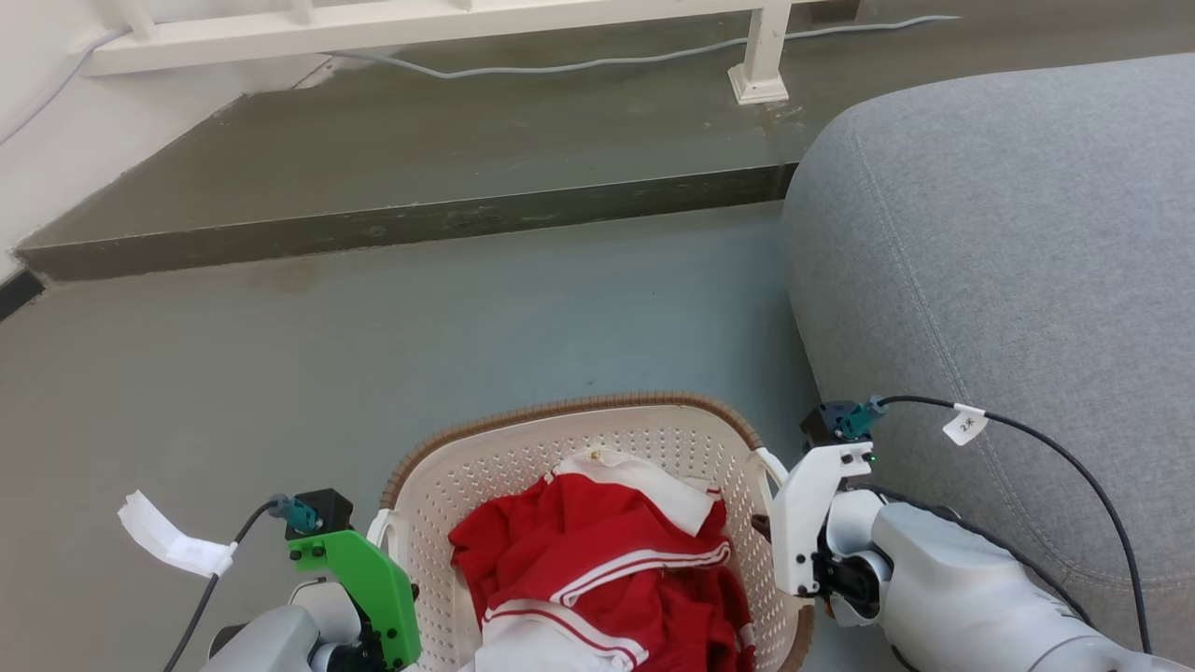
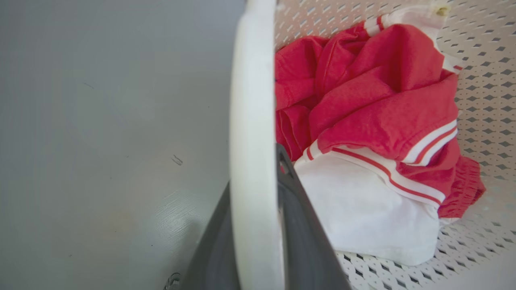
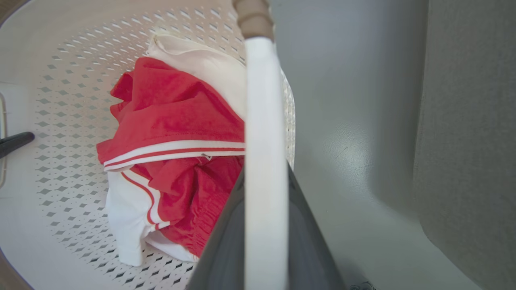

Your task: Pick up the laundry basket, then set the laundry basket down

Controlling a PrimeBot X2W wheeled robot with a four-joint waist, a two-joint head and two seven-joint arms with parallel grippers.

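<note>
The laundry basket (image 1: pixel 560 413), cream perforated plastic with a brown woven rim, sits at the bottom middle of the head view with red and white clothes (image 1: pixel 597 560) inside. My left gripper (image 1: pixel 390 546), under a green mount, is at the basket's left handle. In the left wrist view, my left gripper (image 2: pixel 258 173) is shut with its dark fingers on either side of the white handle (image 2: pixel 250 100). My right gripper (image 1: pixel 761 527), under a white mount, is at the right handle; my right gripper (image 3: pixel 264 181) is likewise shut around that white handle (image 3: pixel 262 100). Whether the basket's bottom touches the floor is hidden.
A grey sofa (image 1: pixel 1008 261) stands close on the right, almost touching my right arm. A raised dark step (image 1: pixel 401 224) crosses the floor ahead, with a white railing post (image 1: pixel 761 56) and a cable (image 1: pixel 560 65) on it. Grey floor (image 1: pixel 280 373) lies ahead and left.
</note>
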